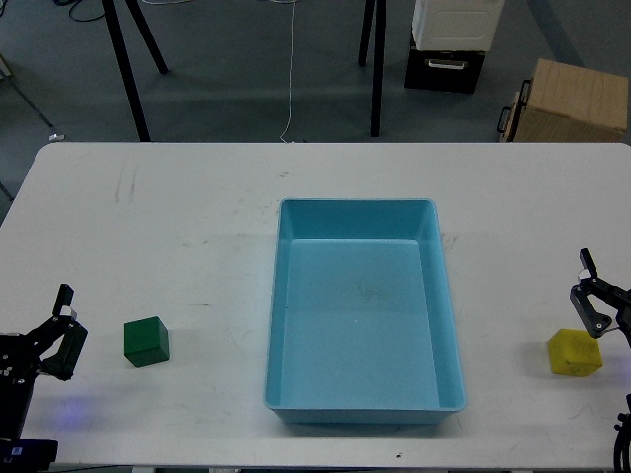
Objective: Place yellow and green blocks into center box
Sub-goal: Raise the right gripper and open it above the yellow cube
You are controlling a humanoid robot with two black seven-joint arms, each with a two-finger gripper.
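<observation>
The center box is a light blue tray in the middle of the white table, with nothing inside it. A dark green block rests on the table to its left. My left gripper hovers open just left of that block, not touching it. On the right side a yellow block lies on the table. My right gripper is open just above and beside the yellow block, with nothing between its fingers.
Beyond the table's far edge stand black stand legs, a black-and-white bin and a tan wooden crate on the floor. A white cable hangs down to the floor.
</observation>
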